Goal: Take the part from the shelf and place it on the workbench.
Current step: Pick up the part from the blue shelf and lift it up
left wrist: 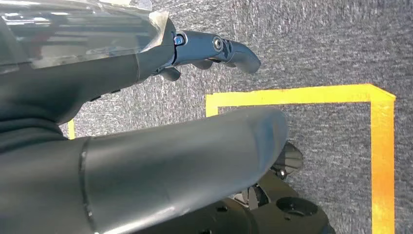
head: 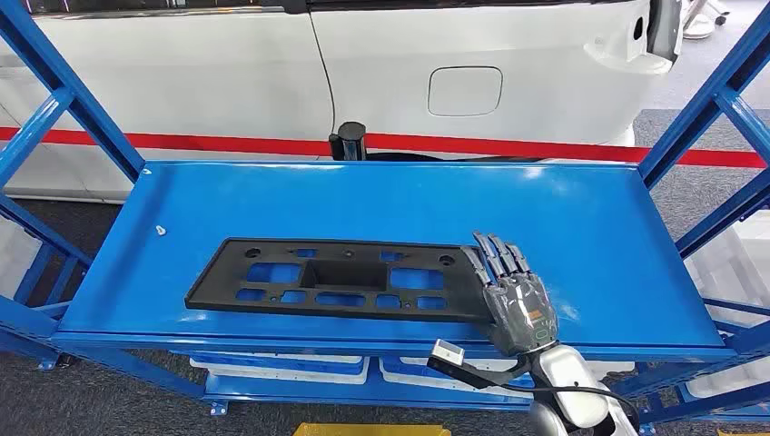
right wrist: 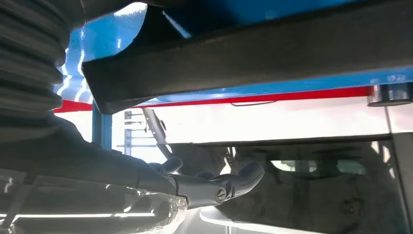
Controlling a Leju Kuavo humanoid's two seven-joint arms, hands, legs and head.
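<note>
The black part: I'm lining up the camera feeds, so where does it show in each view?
Head view: black part lies flat on the blue shelf, the right hand at its right end.
Left wrist view: not in it.
Right wrist view: a dark slab close above the hand.
Shared landmark: the blue shelf.

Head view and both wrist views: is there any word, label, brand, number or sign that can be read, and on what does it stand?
None can be read.
Black part on the blue shelf: holes and cutouts, no visible lettering.
White car behind the shelf: no badge or text visible.
Right hand at the part's end: no marking legible.
Yellow floor tape in the left wrist view: plain lines, no characters.
</note>
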